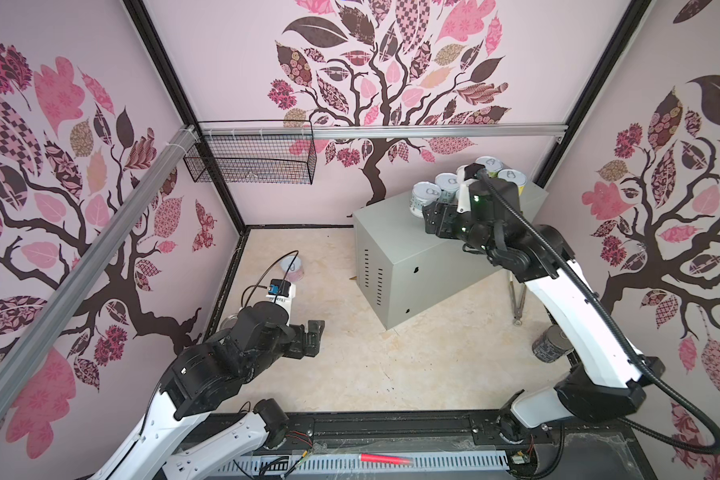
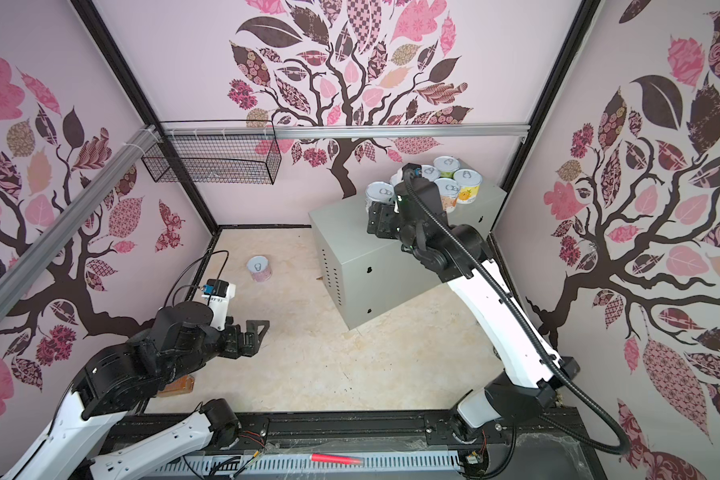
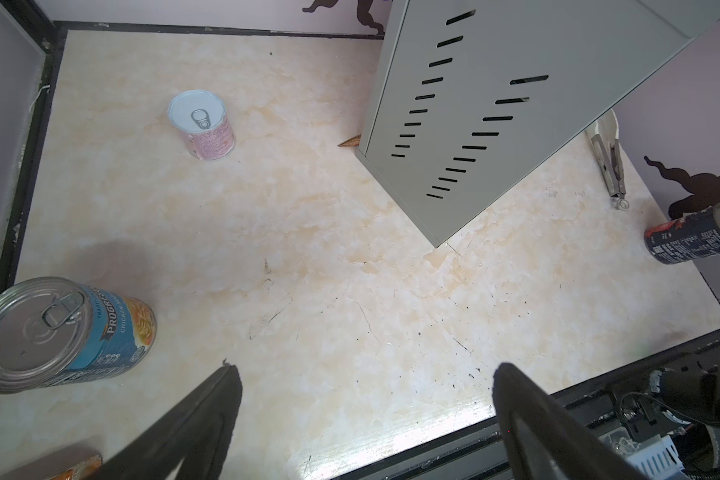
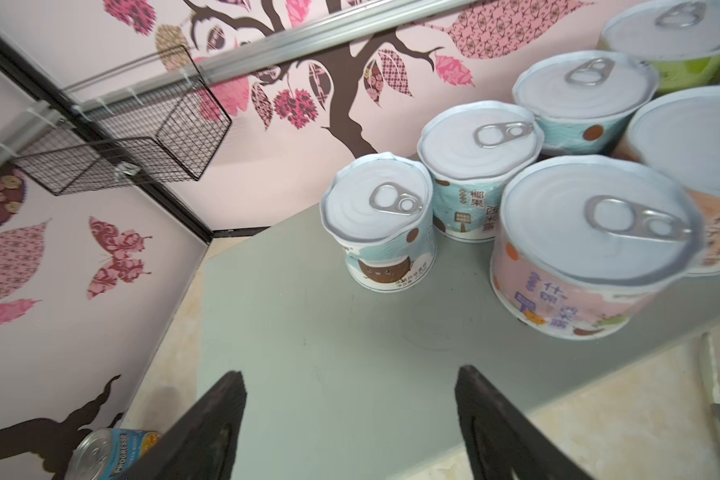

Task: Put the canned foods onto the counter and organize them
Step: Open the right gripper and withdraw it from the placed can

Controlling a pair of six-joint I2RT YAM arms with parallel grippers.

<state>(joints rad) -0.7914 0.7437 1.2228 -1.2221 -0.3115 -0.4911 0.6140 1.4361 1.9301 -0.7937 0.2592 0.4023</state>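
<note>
Now your right hand (image 4: 350,374) hangs open and empty over the grey table (image 4: 308,332), where short cans (image 4: 479,166) cluster. Lift it clear without clipping the nearest can (image 4: 591,245); your left hand (image 3: 366,368), open too, hovers short of the pink can (image 3: 202,124).

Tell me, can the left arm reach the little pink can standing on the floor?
Probably yes. The left gripper is open and empty, and only bare floor lies between it and the upright pink-labelled can. The grey metal box stands off to one side.
</note>
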